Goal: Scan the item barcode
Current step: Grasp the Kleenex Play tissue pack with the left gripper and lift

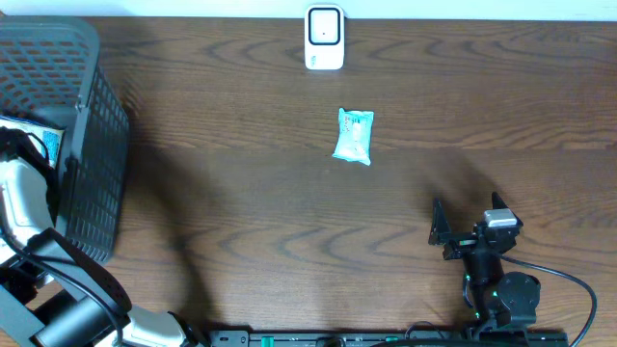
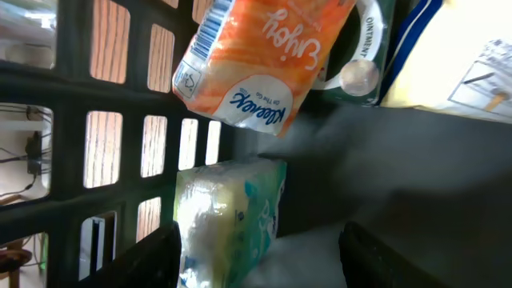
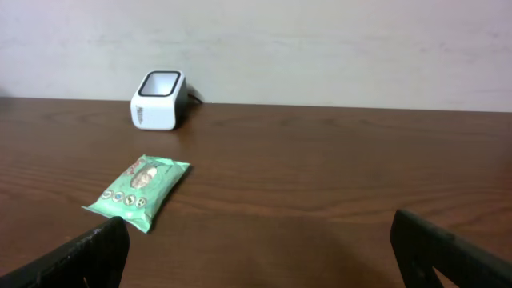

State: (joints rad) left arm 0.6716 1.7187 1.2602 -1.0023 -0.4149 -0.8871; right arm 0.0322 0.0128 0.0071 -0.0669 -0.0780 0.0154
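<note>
My left gripper [image 2: 260,264] is down inside the dark slatted basket [image 1: 92,125], its jaws open. A white and green wrapped packet [image 2: 228,220] stands between them, close to the left finger [image 2: 152,256] and well apart from the right one. Above it lies an orange Kleenex pack [image 2: 264,56] with a barcode at its corner. The white scanner [image 1: 324,39] stands at the table's far edge, also in the right wrist view [image 3: 160,100]. A green packet [image 1: 354,135] lies on the table before it. My right gripper [image 1: 461,229] is held raised near the front, open and empty.
The basket holds more goods: a round ointment tin [image 2: 364,56] and a yellow-white box [image 2: 472,56]. Its slatted wall [image 2: 80,88] stands to the left of my left fingers. In the right wrist view the green packet [image 3: 138,192] lies ahead on the left.
</note>
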